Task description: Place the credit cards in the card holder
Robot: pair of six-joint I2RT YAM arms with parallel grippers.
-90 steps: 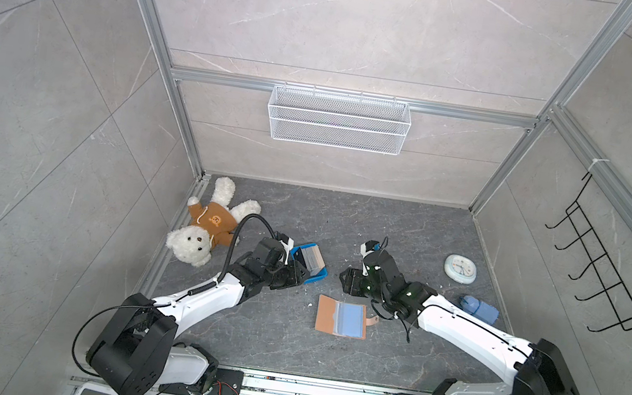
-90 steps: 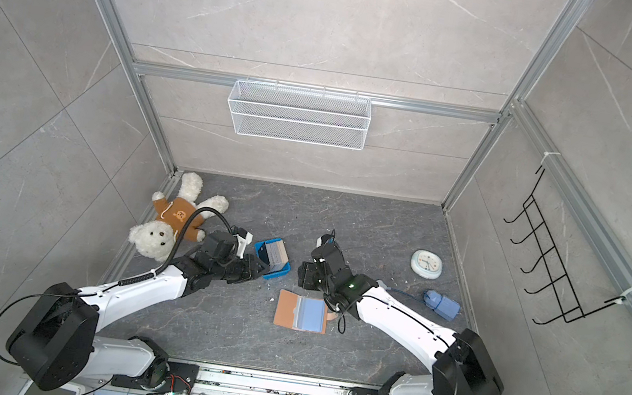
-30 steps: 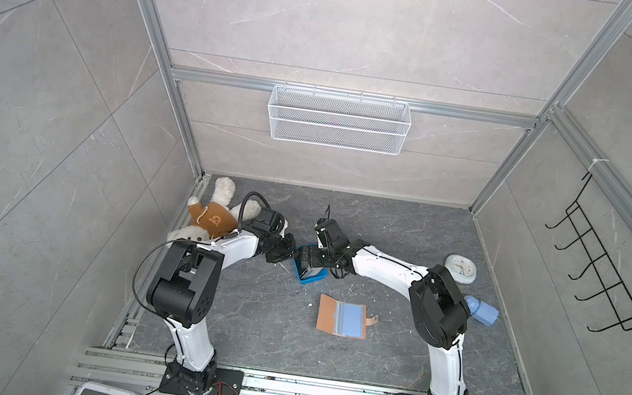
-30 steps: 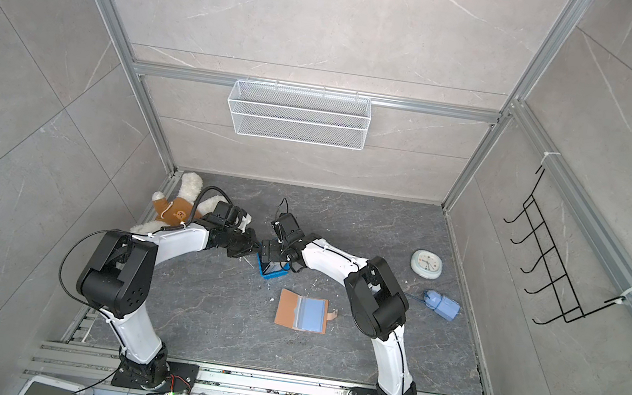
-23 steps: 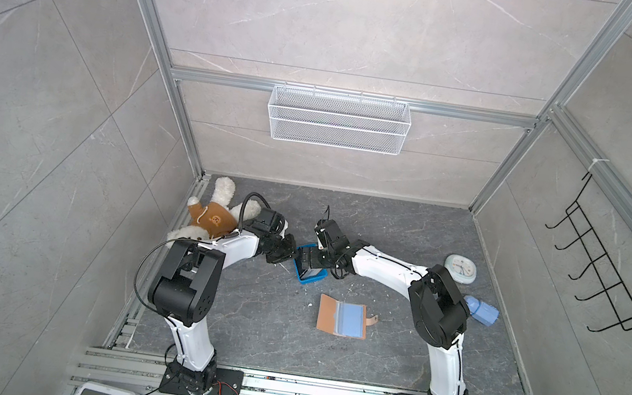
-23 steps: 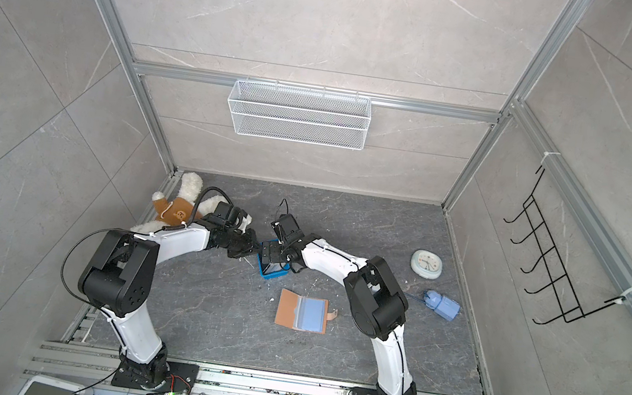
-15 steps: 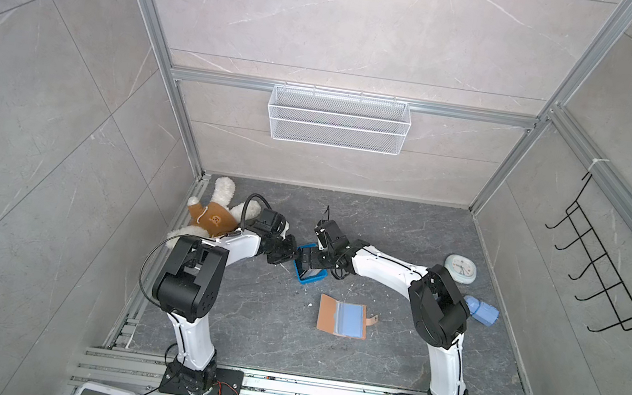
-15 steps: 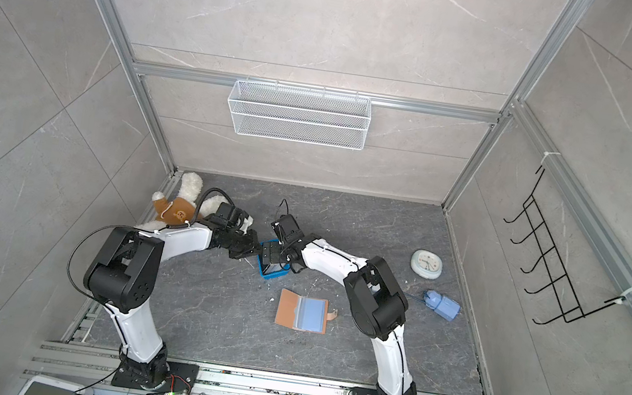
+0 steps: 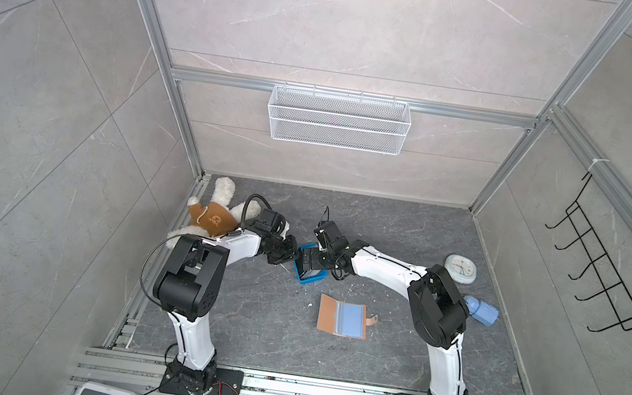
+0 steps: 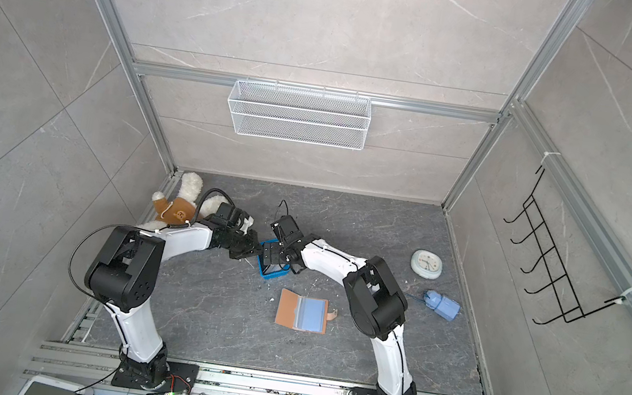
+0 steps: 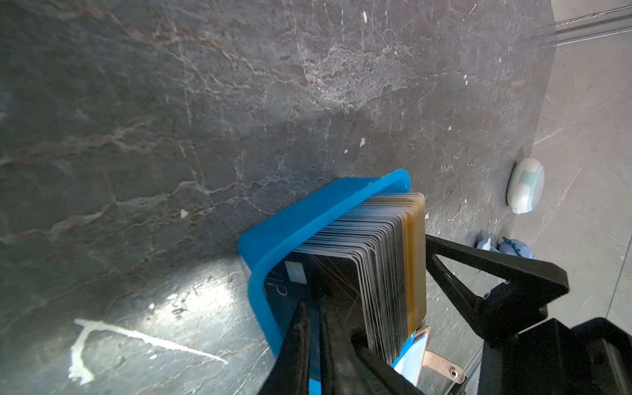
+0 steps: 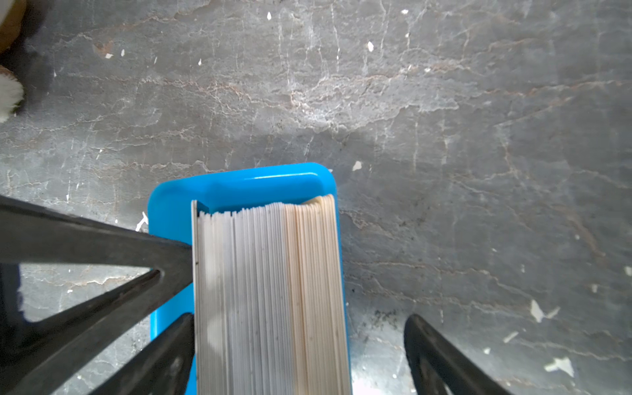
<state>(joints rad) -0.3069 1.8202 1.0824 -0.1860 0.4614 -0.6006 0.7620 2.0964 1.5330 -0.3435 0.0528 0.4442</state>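
Observation:
The credit cards (image 11: 376,256) stand on edge as a thick stack in a small blue tray (image 11: 307,212) with its open side up. My left gripper (image 11: 313,304) is shut, and its tips rest against the face of the outermost black "VIP" card. My right gripper (image 12: 297,319) is open and straddles the stack (image 12: 266,290). One of its fingers is over the gap between the stack and the tray's rim and the other stands clear of the tray's opposite side. In both top views the two grippers (image 9: 291,256) (image 9: 315,261) meet at the tray (image 9: 311,277). The tan card holder (image 9: 341,316) lies open on the floor nearer the front.
A teddy bear (image 9: 215,218) lies behind my left arm by the left wall. A white clock (image 9: 459,268) and a blue bottle-like thing (image 9: 481,310) lie at the right. A wire basket (image 9: 338,119) hangs on the back wall and a hook rack (image 9: 604,281) on the right wall.
Three seconds ago my right gripper stood apart from the tray; now it straddles the stack, and both arms stand differently. Over the last second nothing visibly moved.

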